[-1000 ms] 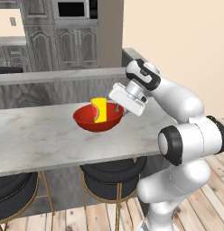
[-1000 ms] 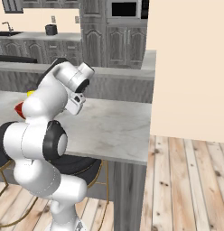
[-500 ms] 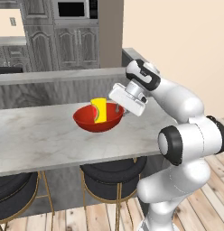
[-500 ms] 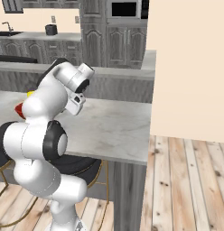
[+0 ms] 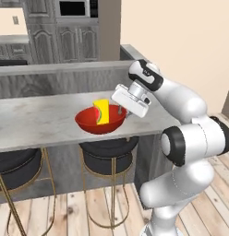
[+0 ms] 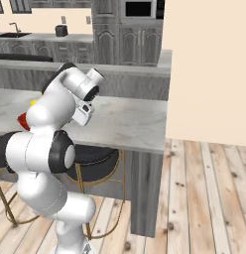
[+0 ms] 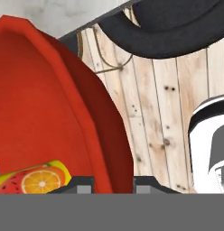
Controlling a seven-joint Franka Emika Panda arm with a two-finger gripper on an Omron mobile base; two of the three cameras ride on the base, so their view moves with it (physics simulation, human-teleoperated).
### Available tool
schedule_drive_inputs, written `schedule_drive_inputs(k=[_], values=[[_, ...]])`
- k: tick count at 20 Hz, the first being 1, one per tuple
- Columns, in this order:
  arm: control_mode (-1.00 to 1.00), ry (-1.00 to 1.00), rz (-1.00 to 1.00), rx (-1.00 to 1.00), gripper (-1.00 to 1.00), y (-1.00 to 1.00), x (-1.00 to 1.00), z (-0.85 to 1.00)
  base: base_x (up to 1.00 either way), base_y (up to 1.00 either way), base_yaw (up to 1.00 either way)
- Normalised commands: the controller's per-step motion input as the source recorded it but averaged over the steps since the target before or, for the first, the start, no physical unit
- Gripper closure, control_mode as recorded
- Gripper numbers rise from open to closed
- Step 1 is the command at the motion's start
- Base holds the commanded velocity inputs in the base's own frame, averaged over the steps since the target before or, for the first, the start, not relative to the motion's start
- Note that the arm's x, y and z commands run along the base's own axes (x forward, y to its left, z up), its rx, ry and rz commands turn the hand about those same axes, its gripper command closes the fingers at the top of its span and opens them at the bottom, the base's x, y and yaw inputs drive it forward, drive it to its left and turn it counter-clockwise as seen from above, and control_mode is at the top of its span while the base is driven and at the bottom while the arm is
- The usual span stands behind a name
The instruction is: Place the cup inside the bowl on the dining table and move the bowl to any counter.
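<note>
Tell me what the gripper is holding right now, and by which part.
The gripper holds the wide glossy red bowl by its rim, one finger on each side of the wall; the small yellow cup sits inside.

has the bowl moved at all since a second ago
Yes. The bowl has moved closer to the dining table front edge, above the same stool.

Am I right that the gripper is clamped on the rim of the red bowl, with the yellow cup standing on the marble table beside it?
Not quite. The yellow cup is inside the red bowl, not on the marble table beside it; the left base view shows this. The rest holds: the gripper is clamped on the bowl's rim.
</note>
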Motion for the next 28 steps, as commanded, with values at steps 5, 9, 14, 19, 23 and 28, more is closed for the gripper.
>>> schedule_drive_inputs(k=[5, 9, 14, 19, 23, 28], values=[[1.00, 0.00, 0.00, 0.00, 1.00, 0.00, 0.00, 0.00, -0.72, 0.03, 0.00], [1.00, 0.00, 0.00, 0.00, 1.00, 0.00, 0.00, 0.00, -0.57, 0.11, 0.00], [1.00, 0.00, 0.00, 0.00, 1.00, 0.00, 0.00, 0.00, -0.47, 0.18, 0.00], [1.00, 0.00, 0.00, 0.00, 1.00, 0.00, 0.00, 0.00, -0.43, 0.40, 0.00], [1.00, 0.00, 0.00, 0.00, 1.00, 0.00, 0.00, 0.00, -0.40, 0.49, 0.00], [1.00, 0.00, 0.00, 0.00, 1.00, 0.00, 0.00, 0.00, -0.34, 0.49, 0.00]])
